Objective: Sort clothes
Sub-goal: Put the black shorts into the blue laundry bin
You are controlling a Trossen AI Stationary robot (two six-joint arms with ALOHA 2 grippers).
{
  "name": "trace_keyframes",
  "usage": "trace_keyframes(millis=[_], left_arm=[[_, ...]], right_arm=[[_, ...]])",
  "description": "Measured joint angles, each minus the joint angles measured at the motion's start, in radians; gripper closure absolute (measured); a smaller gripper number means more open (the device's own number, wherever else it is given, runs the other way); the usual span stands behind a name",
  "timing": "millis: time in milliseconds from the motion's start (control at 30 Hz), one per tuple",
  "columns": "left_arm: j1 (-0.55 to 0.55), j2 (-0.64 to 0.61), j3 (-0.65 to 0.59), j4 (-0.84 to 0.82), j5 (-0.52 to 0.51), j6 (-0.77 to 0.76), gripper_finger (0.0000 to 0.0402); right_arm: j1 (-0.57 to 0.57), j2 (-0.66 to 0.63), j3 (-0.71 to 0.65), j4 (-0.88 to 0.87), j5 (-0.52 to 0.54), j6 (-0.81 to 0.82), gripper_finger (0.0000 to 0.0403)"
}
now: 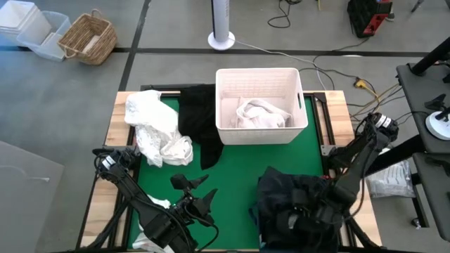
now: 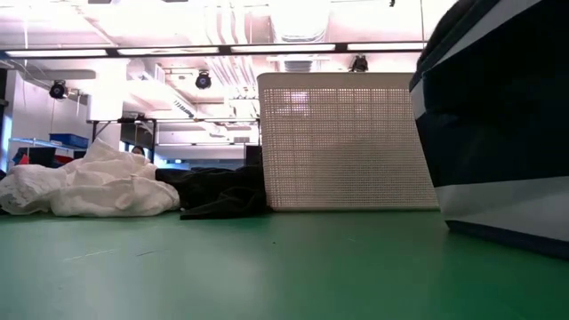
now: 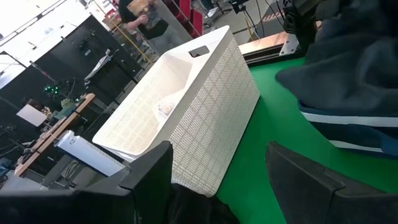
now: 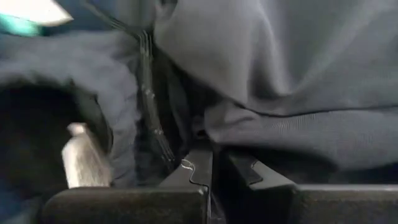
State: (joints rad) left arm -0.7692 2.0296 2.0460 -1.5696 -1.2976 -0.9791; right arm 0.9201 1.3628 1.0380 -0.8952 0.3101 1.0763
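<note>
Two loose garments lie beside the white perforated plastic bin [image 1: 261,105]: a crumpled white fabric garment [image 1: 155,128] well off to one side, and a black fabric garment [image 1: 198,119] touching the bin's wall between them. More white cloth [image 1: 259,114] sits inside the bin. Your right gripper [image 1: 304,214] is buried in the dark navy fabric bin [image 1: 295,204] near the white bin, fingers pressed together among dark folds. Your left gripper [image 1: 190,188] hovers before the white bin, fingers spread wide, holding nothing.

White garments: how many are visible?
3: one white garment loose on the mat's left side, another white garment inside the white bin, a third partly hidden under your left arm. More may be hidden underneath.
</note>
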Motion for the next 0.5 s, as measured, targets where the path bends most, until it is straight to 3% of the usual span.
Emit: trace_keyframes(millis=[500], left_arm=[[0.0, 0.0, 0.0, -0.001, 0.0, 0.0, 0.0169]], right_arm=[[-0.065, -0.004, -0.237, 0.109, -0.117, 0.023, 0.0394]])
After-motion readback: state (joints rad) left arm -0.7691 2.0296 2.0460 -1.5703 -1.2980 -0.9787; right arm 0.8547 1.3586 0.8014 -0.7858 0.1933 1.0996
